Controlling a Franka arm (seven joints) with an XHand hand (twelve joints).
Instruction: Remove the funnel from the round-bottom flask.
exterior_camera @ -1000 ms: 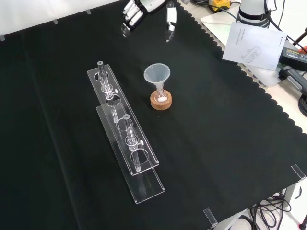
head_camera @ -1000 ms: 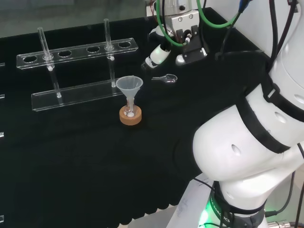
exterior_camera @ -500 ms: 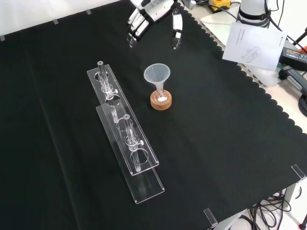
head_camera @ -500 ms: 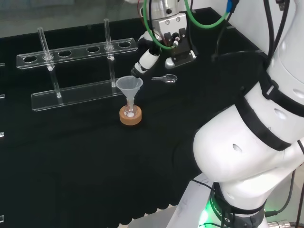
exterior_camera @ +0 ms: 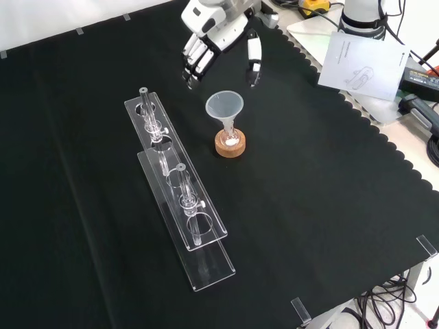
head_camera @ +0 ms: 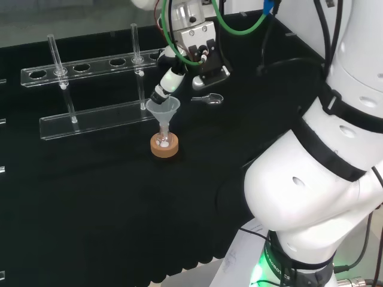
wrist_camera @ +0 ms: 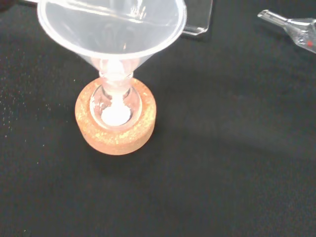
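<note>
Hovering above the funnel (exterior_camera: 224, 106), the hand (exterior_camera: 212, 31) has its fingers (exterior_camera: 195, 60) and thumb (exterior_camera: 253, 63) spread wide, holding nothing. Funnel sits stem-down in the round-bottom flask (wrist_camera: 116, 104), which rests on a cork ring (exterior_camera: 230, 144) mid-cloth. White stuff sits at the flask bottom in wrist view. Clear tube rack (exterior_camera: 180, 188) lies left of the flask in front view, two tubes standing in it. Small glass spoon-like piece (head_camera: 209, 98) lies right of the funnel in head view.

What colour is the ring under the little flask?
The cork ring is orange-brown, clearest in the wrist view.
</note>
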